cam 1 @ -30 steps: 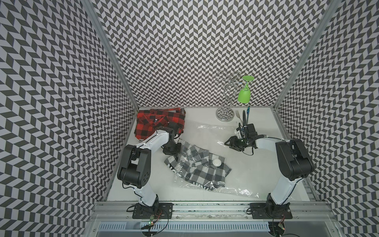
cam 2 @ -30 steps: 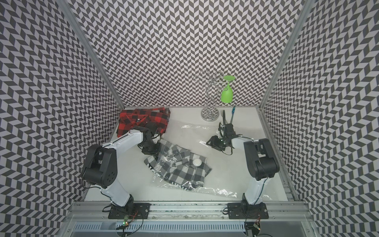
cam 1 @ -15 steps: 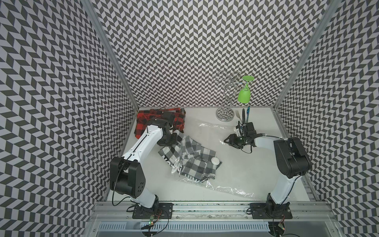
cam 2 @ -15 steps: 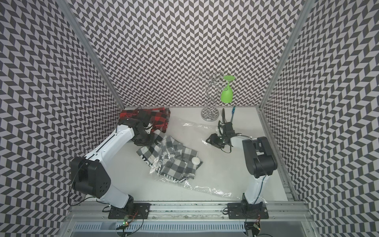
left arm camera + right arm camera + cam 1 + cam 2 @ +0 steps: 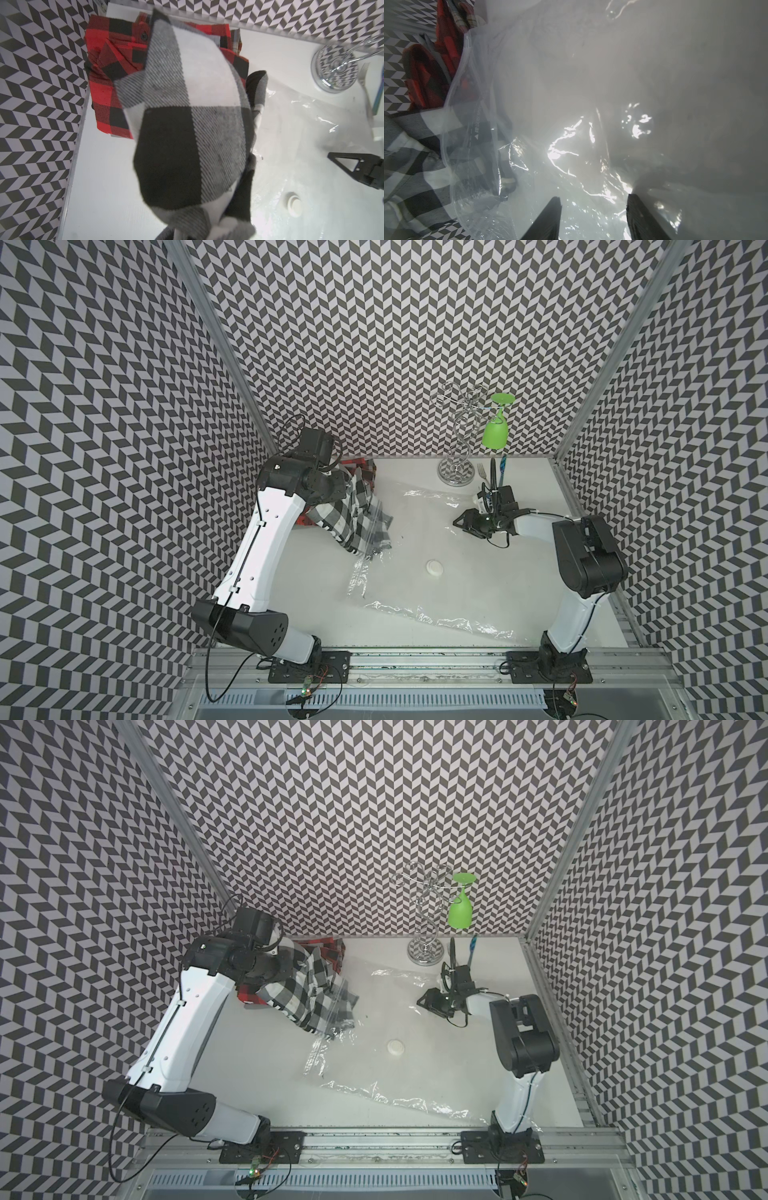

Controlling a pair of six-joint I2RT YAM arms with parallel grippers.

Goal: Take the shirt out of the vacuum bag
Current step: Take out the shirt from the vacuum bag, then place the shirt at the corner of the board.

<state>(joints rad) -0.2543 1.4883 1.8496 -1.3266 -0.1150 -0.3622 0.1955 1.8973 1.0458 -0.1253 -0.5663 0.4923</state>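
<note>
Now shirt (image 5: 345, 510) higher, mostly outside bag (image 5: 415, 539)

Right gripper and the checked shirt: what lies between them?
Between right gripper and shirt, only the vacuum bag's clear plastic on the table, in both top views.

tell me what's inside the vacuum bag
Only the lower end of the checked shirt sits in the vacuum bag mouth; the rest looks empty. Folds hide how deep.

White arm shells (image 5: 266, 547) — black joints (image 5: 249, 624)
</note>
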